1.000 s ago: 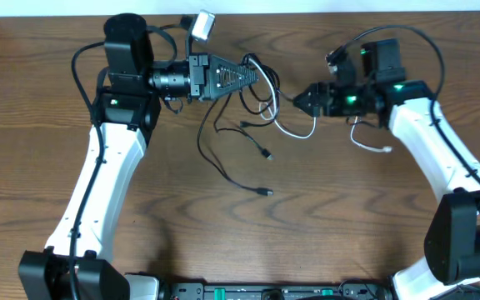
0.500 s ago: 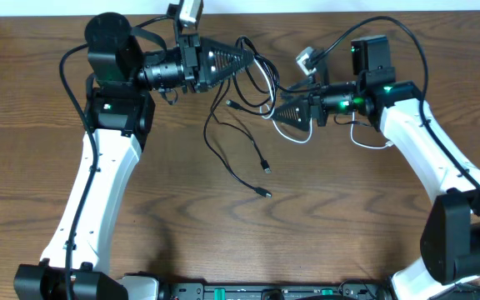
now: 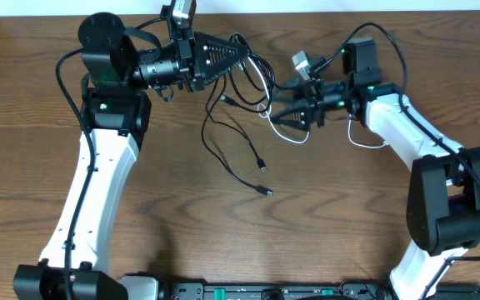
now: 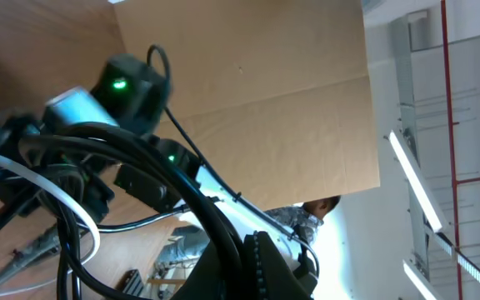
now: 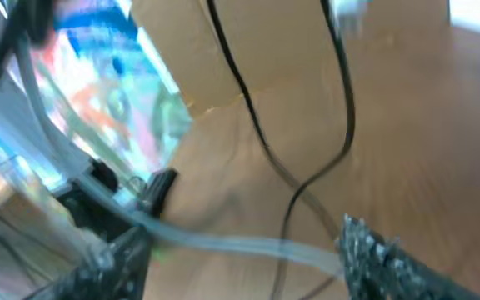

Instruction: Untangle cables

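Left gripper (image 3: 245, 51) is raised at the table's (image 3: 182, 225) far side, claw pinched narrow on the black cables (image 3: 255, 77). We see their loose ends hanging to the wood near the middle. Right gripper (image 3: 276, 117) points at the same tangle, close to the left one. On its wrist view, which is blurred, the fingers (image 5: 382, 254) stand apart and the white cable (image 5: 240, 246) runs across the gap. The white cable loops just under that claw.

A lab or workshop: strip lights (image 4: 413, 185), cardboard screen (image 4: 257, 75).
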